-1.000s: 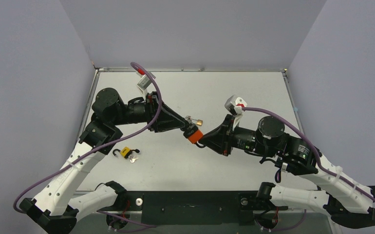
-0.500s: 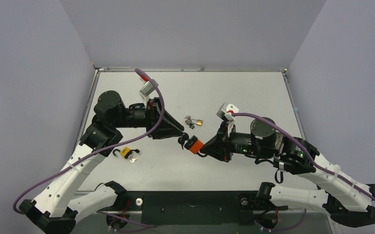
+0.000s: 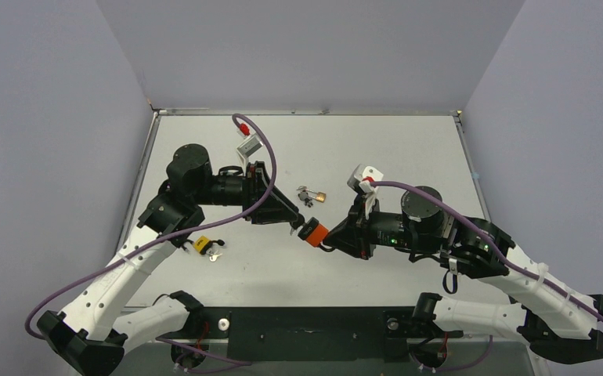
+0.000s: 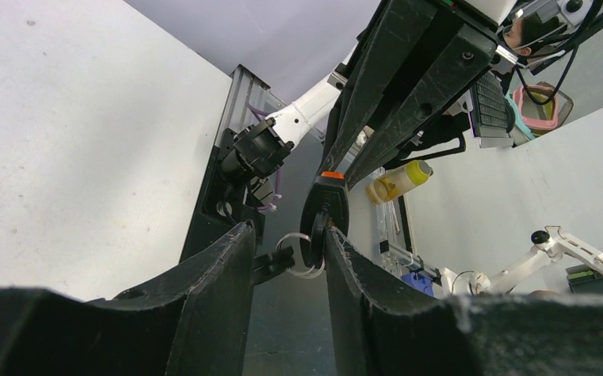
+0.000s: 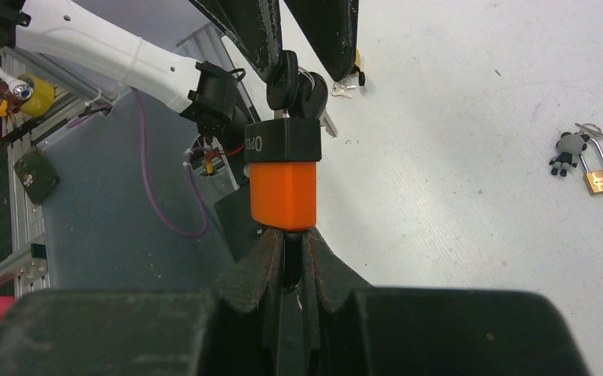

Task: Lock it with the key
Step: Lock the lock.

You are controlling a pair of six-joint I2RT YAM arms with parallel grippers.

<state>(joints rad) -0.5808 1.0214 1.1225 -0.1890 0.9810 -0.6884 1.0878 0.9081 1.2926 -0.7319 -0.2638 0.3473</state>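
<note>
Nearest the arm bases, on the left of the pale grey table (image 3: 408, 149), we see a small yellow padlock with a dark shackle (image 3: 201, 244) and a thin silver key (image 3: 215, 257) just beside it. A little farther out, above the table's middle, the two arms face each other tip to tip. The right gripper (image 5: 289, 239) has its fingers pressed close together, pinching a dark part at the orange end of a chunky orange-and-black padlock (image 5: 283, 176). A small bunch of black-headed keys on a wire ring (image 5: 294, 88) sits at the padlock's black end, off the table. Its long axis lies in line with the padlock, with the black heads toward the left gripper (image 4: 289, 235) and the other end toward the padlock and the right gripper. The left gripper's fingers are spread to either side of the heads. In its wrist view one finger touches a head and a gap shows beside the other. Farther still, a small brass padlock (image 3: 320, 197) with a grey figure charm (image 3: 305, 196) lies on the table, apart from both grippers.
</note>
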